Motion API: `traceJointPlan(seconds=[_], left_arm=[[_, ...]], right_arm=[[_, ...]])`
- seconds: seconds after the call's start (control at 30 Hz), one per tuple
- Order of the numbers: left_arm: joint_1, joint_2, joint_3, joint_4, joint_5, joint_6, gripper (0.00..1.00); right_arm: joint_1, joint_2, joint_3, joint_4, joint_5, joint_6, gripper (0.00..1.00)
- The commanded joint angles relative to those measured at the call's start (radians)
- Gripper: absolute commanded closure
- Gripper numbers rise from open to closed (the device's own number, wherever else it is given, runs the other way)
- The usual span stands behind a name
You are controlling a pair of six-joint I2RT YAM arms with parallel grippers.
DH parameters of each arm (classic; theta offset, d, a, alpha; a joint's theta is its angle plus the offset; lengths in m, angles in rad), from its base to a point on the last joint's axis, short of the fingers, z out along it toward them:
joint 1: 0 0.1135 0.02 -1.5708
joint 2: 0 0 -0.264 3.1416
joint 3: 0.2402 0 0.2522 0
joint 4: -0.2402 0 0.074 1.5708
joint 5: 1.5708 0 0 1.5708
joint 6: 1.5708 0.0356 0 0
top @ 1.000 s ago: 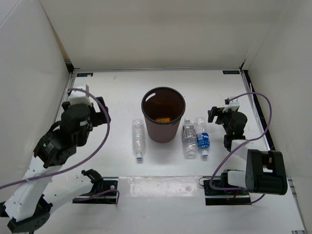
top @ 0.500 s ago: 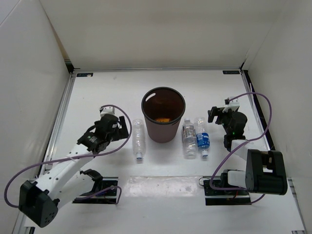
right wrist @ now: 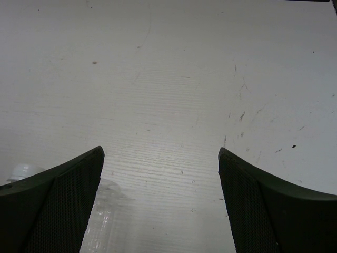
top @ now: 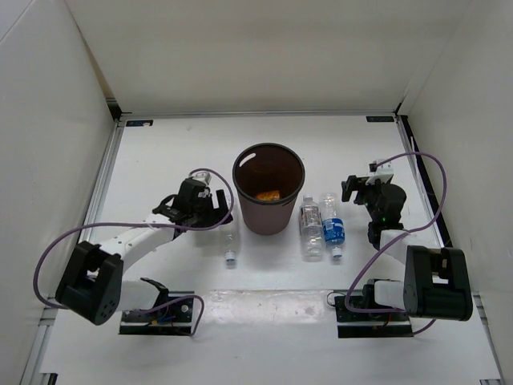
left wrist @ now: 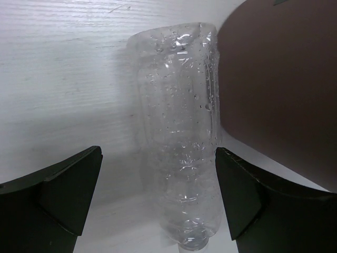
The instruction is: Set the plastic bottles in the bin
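**Item:** clear bottle [left wrist: 179,132], lying on the counter [left wrist: 63,79] between the fingers of the left pincer [left wrist: 158,190], which stands wide and holds nothing. The neck points toward the wrist and the base away.
**Neighbour:** the bin [left wrist: 279,89] stands hard by the pincer's right finger; whether it touches the bottle is unclear.
**Handling (judged):** empty, light and thin-walled, with droplets on the wall. It is likely to roll, and to dent if squeezed. Take it across the mid-body, where the sides run even.
**Other stock:** two bottles [top: 311,228] [top: 332,226] lie left of the right pincer [right wrist: 160,195], which is also wide and empty. The orange item [top: 268,195] is already in the bin.
**Change:** a second ago the left arm was raised well to the left; it has since swung in over this bottle. The right arm and all bottles are unmoved.
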Motion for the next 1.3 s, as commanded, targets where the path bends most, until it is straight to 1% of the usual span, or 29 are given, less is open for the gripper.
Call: traceJointPlan(seconds=[0.0,0.1,0.3,0.5,0.67,0.7,0.73,0.8,0.83,0.9,0.93,0.97,1.03,1.07,1.1,1.13,1.23,1.27], left_arm=[[0.007,0.012,0.044,0.073,0.06,0.012,0.0],[0.008,0.048,0.073,0.074,0.088,0.02,0.0],[0.01,0.179,0.128,0.054,0.1,0.015,0.0],[0.025,0.258,0.121,0.082,0.141,0.006,0.0],[0.036,0.302,0.127,0.064,0.155,0.01,0.08],[0.037,0.301,0.125,0.064,0.154,0.007,0.08],[0.04,0.298,0.119,0.062,0.152,0.007,0.12],[0.042,0.272,0.116,0.061,0.154,0.009,0.16],[0.042,0.264,0.12,0.041,0.155,0.013,0.22],[0.043,0.216,0.131,0.024,0.152,0.018,0.29],[0.039,0.201,0.142,0.003,0.149,0.021,0.4],[0.043,0.157,0.156,-0.024,0.14,0.021,0.45],[0.042,0.123,0.171,-0.071,0.123,0.027,0.55],[0.042,0.067,0.183,-0.126,0.11,0.029,0.55],[0.043,0.027,0.196,-0.145,0.073,0.03,0.55],[0.043,0.026,0.196,-0.163,0.066,0.032,0.55],[0.043,-0.133,0.272,-0.318,-0.024,0.044,0.55],[0.043,-0.155,0.288,-0.318,-0.047,0.044,0.55]], right_arm=[[0.006,-0.016,0.031,0.041,0.012,-0.016,0.1],[0.006,-0.016,0.029,0.043,0.011,-0.016,0.1],[0.004,-0.016,0.029,0.041,0.012,-0.016,0.1],[0.006,-0.014,0.028,0.043,0.012,-0.016,0.1],[0.006,-0.016,0.032,0.043,0.011,-0.013,0.1],[0.004,-0.017,0.029,0.041,0.012,-0.013,0.1],[0.006,-0.016,0.031,0.041,0.012,-0.014,0.1],[0.006,-0.016,0.029,0.043,0.011,-0.016,0.1],[0.004,-0.016,0.029,0.041,0.012,-0.016,0.1],[0.004,-0.016,0.029,0.041,0.012,-0.014,0.1],[0.003,-0.017,0.029,0.041,0.011,-0.016,0.1],[0.006,-0.016,0.029,0.041,0.012,-0.014,0.1],[0.006,-0.016,0.029,0.041,0.011,-0.016,0.1],[0.006,-0.016,0.029,0.04,0.011,-0.014,0.1],[0.006,-0.016,0.031,0.041,0.012,-0.016,0.1],[0.006,-0.016,0.029,0.043,0.011,-0.016,0.1],[0.006,-0.014,0.029,0.043,0.012,-0.016,0.1],[0.006,-0.017,0.031,0.041,0.011,-0.014,0.1]])
